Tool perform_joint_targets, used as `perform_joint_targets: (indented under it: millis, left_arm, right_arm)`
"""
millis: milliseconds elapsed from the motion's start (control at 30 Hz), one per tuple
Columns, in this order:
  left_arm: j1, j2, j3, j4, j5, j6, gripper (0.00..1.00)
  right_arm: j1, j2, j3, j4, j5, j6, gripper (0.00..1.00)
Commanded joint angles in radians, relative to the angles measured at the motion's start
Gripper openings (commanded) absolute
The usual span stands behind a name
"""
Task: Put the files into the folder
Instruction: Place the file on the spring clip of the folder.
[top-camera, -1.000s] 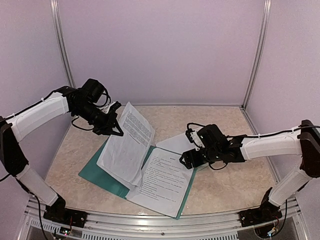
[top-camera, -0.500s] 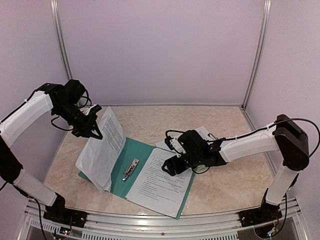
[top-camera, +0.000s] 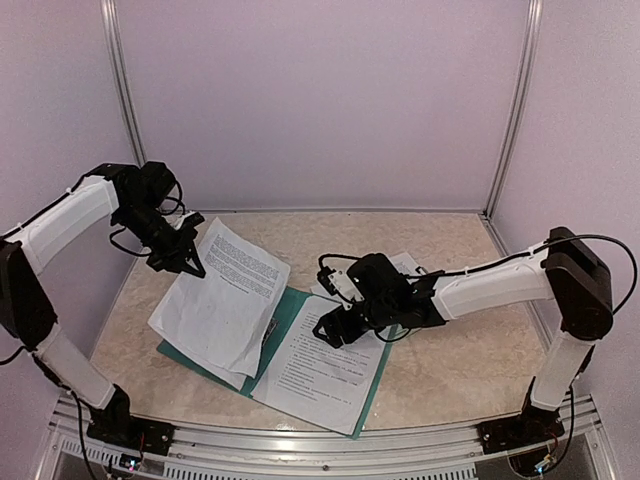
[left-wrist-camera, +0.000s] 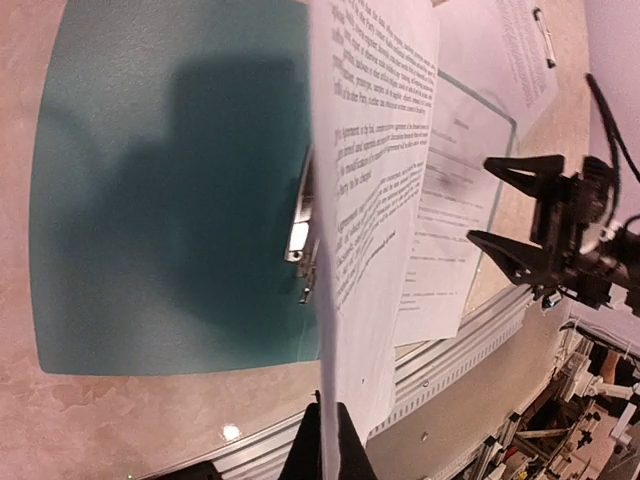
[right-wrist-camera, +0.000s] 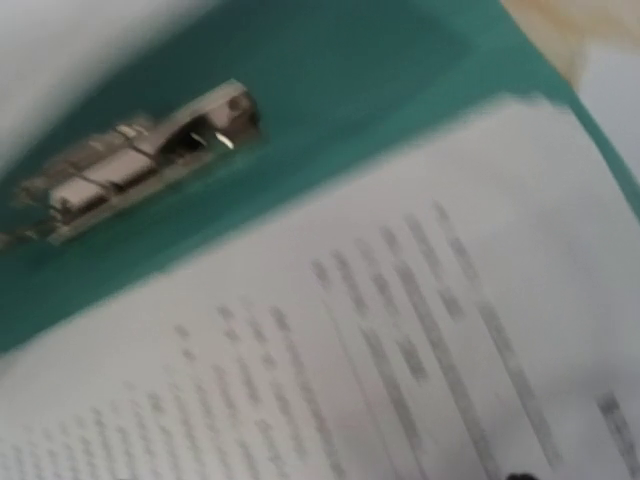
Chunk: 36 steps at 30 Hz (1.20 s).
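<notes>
I see the files (top-camera: 225, 300) lifted by one edge and draped over the left leaf of the open folder (left-wrist-camera: 150, 200). One sheet (top-camera: 325, 375) lies on the right leaf. Left gripper (top-camera: 187, 265) is clenched on the files. Right gripper (top-camera: 332, 335), jaws spread, hangs over that sheet, possibly touching it.

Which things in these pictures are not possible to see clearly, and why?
- Text on the sheet in the folder: blurred in the right wrist view, too small from the top.
- Clipboard: cut by the left wrist view's edge, behind the right arm from above.
- Left gripper: fingertips hidden by the held sheets, left wrist view.
- Right gripper: own fingers nearly outside the right wrist view.
</notes>
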<state>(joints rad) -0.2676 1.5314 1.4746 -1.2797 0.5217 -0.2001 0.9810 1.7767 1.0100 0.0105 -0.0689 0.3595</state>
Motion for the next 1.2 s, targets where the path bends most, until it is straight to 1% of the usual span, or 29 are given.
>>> perform_joint_targets:
  millis: [0,133,333,400,567,633,800,1167]
  left_arm:
    - [0.045,0.126,-0.026,0.001,-0.179,0.008,0.0]
    - [0.031,0.274,0.018,-0.015,-0.271,0.017,0.0]
    - [-0.019,0.473,0.062,-0.022,-0.482,0.032,0.0]
    - [-0.03,0.519,0.066,-0.015,-0.58,0.033,0.0]
    - [0.003,0.554,0.075,0.008,-0.633,0.036,0.0]
    - [0.024,0.535,0.083,0.017,-0.638,0.039,0.0]
    - [0.042,0.503,0.115,0.045,-0.563,0.056,0.0]
    - [0.032,0.548,0.135,0.049,-0.391,0.039,0.0]
  right_arm:
    - [0.039,0.045,0.085,-0.088,0.012,-0.079,0.77]
    - [0.052,0.044,0.072,-0.1,0.008,-0.077,0.76]
    - [0.057,0.047,0.059,-0.093,-0.005,-0.059,0.75]
    - [0.058,0.051,0.06,-0.093,-0.013,-0.056,0.75]
    - [0.059,0.072,0.059,-0.084,-0.02,-0.056,0.75]
    - [0.059,0.079,0.064,-0.08,-0.031,-0.055,0.75]
    - [0.06,0.089,0.08,-0.082,-0.035,-0.066,0.75]
    - [0.06,0.107,0.076,-0.083,-0.027,-0.07,0.75]
